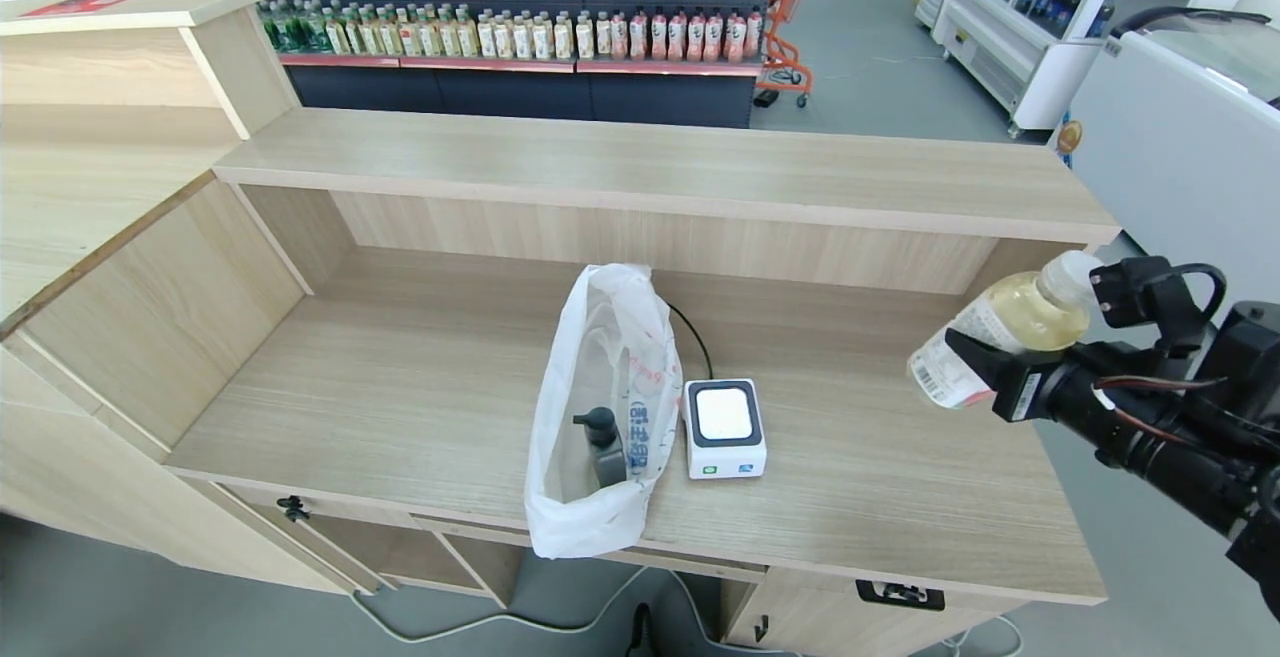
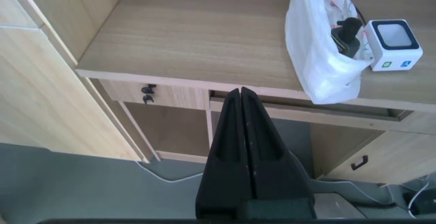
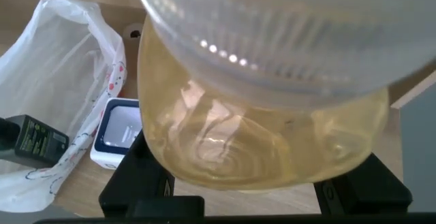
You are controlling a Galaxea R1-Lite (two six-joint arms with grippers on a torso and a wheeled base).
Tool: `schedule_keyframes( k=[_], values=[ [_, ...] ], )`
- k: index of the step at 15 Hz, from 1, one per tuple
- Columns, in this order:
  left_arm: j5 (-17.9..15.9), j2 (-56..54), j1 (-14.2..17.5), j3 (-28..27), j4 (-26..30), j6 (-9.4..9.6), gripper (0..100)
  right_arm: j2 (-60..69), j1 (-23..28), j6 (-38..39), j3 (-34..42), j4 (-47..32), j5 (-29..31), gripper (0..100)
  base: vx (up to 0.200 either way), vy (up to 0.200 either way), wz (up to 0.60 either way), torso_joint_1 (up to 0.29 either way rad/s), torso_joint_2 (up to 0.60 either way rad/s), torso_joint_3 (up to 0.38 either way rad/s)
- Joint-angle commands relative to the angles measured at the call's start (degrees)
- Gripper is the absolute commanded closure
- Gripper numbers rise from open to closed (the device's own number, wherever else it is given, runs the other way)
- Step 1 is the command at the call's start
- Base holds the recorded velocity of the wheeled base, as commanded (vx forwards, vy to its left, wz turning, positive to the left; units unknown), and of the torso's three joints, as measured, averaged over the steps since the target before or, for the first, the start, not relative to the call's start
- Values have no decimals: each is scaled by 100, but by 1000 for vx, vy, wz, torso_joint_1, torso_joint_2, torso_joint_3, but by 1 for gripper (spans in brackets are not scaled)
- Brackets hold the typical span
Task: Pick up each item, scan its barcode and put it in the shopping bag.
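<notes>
Right gripper (image 1: pixel 1055 329) is clamped on the bottle (image 1: pixel 1000 332), held tilted in the air off the counter's (image 1: pixel 400 377) right end, well apart from the scanner (image 1: pixel 724 427). The label end points down toward the counter, probably so the code can face the scanner window. The shopping bag (image 1: pixel 600 377) stands open right beside the scanner on its left, so the scan-to-drop move is short. A pump bottle (image 1: pixel 604 445) is already inside.

Left gripper (image 2: pixel 246 115) has its fingers pressed together, holds nothing and is parked high in front of the counter, out of the way.

Room: bare counter from the right edge to the scanner gives an easy approach. Watch the raised back ledge (image 1: pixel 660 167), the scanner cable (image 1: pixel 695 337) and the bag bottom overhanging the front edge.
</notes>
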State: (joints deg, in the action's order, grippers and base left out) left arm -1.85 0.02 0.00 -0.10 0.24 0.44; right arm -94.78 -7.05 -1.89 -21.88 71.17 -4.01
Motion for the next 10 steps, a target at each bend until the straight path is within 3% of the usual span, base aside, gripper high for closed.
schedule_keyframes(
  k=[1,10],
  values=[
    [1,-2,0,1,-7,0,100,390,98,-13,299,-33,23,100,0,0,0,0,0,0],
    [1,6,0,1,2,0,100,689,81,-4,624,-33,164,100,0,0,0,0,0,0]
  ],
)
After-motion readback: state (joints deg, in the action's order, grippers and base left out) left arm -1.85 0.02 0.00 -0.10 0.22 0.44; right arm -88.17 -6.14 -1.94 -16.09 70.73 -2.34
